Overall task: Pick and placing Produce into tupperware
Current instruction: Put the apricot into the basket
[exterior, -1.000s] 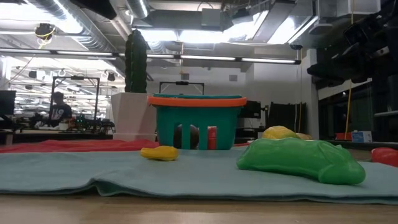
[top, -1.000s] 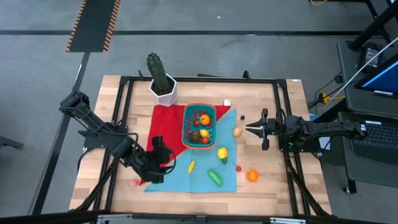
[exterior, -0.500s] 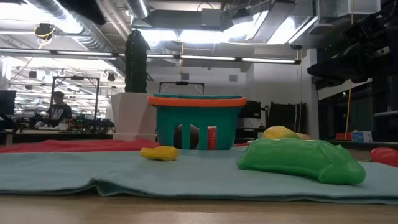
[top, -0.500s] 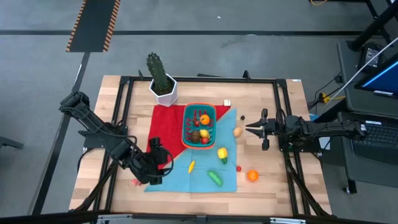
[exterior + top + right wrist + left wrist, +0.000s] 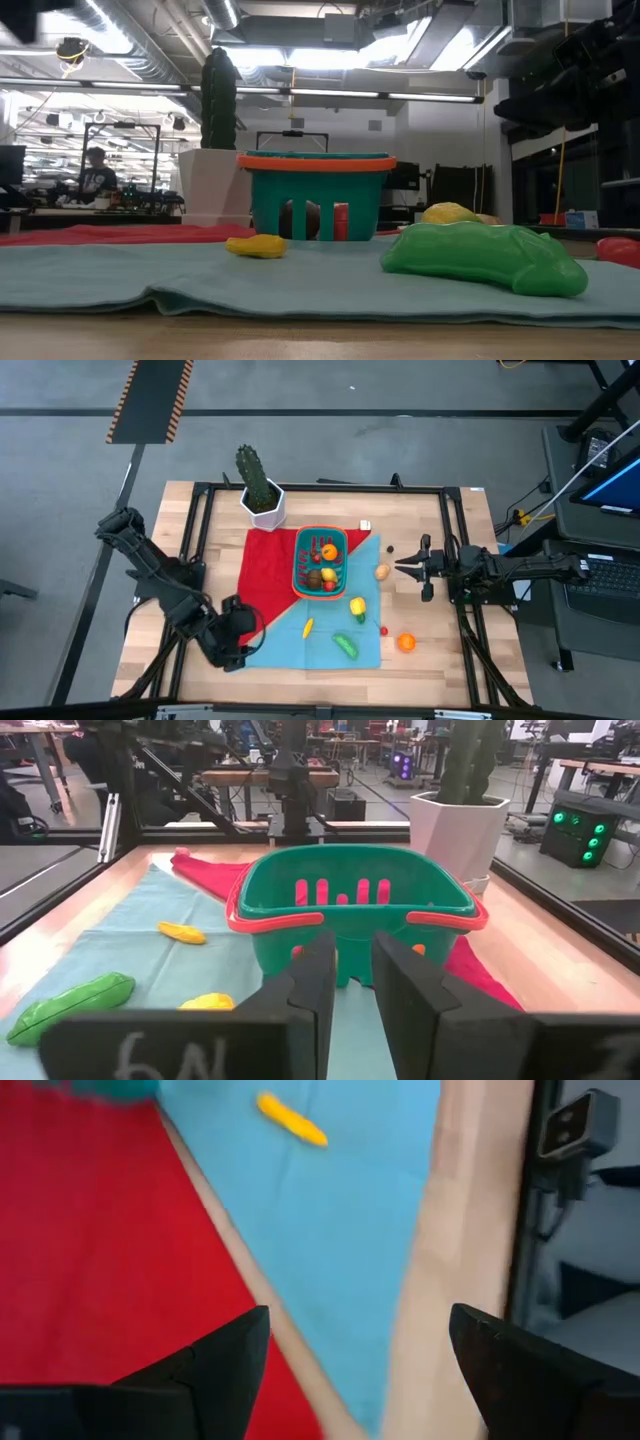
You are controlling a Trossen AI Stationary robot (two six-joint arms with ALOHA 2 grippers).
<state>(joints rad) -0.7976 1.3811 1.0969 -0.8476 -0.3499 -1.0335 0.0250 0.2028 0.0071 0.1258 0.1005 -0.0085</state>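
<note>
The teal tupperware (image 5: 320, 563) with its orange-red rim stands on a red cloth (image 5: 262, 560) and a blue cloth (image 5: 300, 650), with several produce pieces inside. Loose produce lies near it: a yellow piece (image 5: 308, 627), a green one (image 5: 346, 646), a yellow-green one (image 5: 357, 606), an orange (image 5: 406, 643) and a tan one (image 5: 381, 571). My left gripper (image 5: 245, 628) hangs open over the cloths' near left part, fingers (image 5: 230, 1360) wide apart with nothing between them. My right gripper (image 5: 412, 568) waits shut at the right, pointing level at the tupperware (image 5: 350, 910).
A cactus in a white pot (image 5: 260, 490) stands at the far left behind the cloths. A black metal frame (image 5: 200, 550) runs round the table's working area. Bare wood shows along the near edge (image 5: 300, 685) and beside the left gripper (image 5: 450, 1230).
My left gripper has moved toward the table's left and near edges, away from the tupperware, and has rolled about its own axis. The produce and the cloths have kept their places.
</note>
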